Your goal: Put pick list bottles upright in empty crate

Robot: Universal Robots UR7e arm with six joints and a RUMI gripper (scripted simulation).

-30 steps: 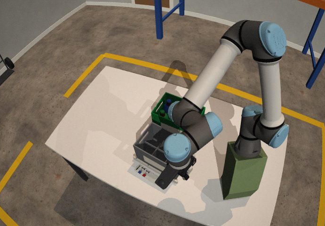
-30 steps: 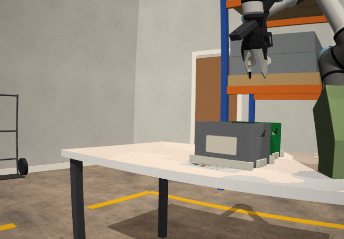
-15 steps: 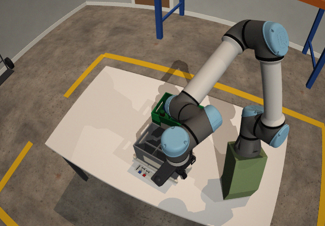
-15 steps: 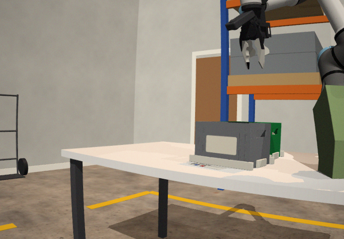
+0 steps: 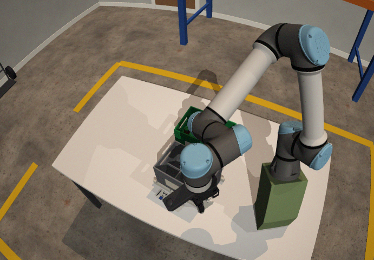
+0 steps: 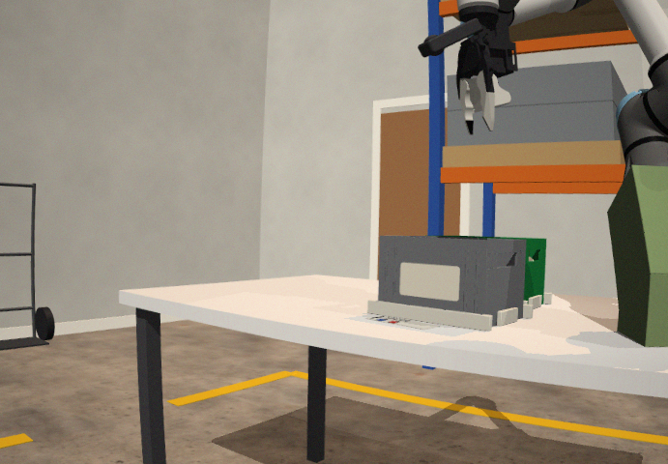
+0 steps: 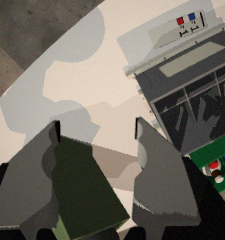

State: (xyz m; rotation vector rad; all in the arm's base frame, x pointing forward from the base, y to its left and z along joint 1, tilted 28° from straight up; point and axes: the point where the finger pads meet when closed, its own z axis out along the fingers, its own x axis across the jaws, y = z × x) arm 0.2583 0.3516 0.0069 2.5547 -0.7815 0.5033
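The empty grey crate (image 5: 170, 167) with its dividers stands on the table; it also shows in the side view (image 6: 450, 278) and the wrist view (image 7: 197, 100). The green crate (image 5: 187, 121) stands right behind it, mostly hidden by the arm; the wrist view shows a red-labelled bottle (image 7: 214, 170) in it. The pick list (image 5: 162, 195) lies in front of the grey crate; the wrist view (image 7: 189, 22) shows a red and a blue square, with counts too small to read. My gripper (image 6: 479, 123) (image 7: 97, 120) hangs high above the grey crate's front edge, fingers partly apart with nothing between them.
The arm's green pedestal (image 5: 279, 199) stands on the table to the right of the crates. Pale stop blocks (image 6: 509, 316) edge the grey crate. A blue and orange shelf rack (image 6: 532, 175) stands behind the table, and a hand truck (image 6: 6, 268) at the left wall.
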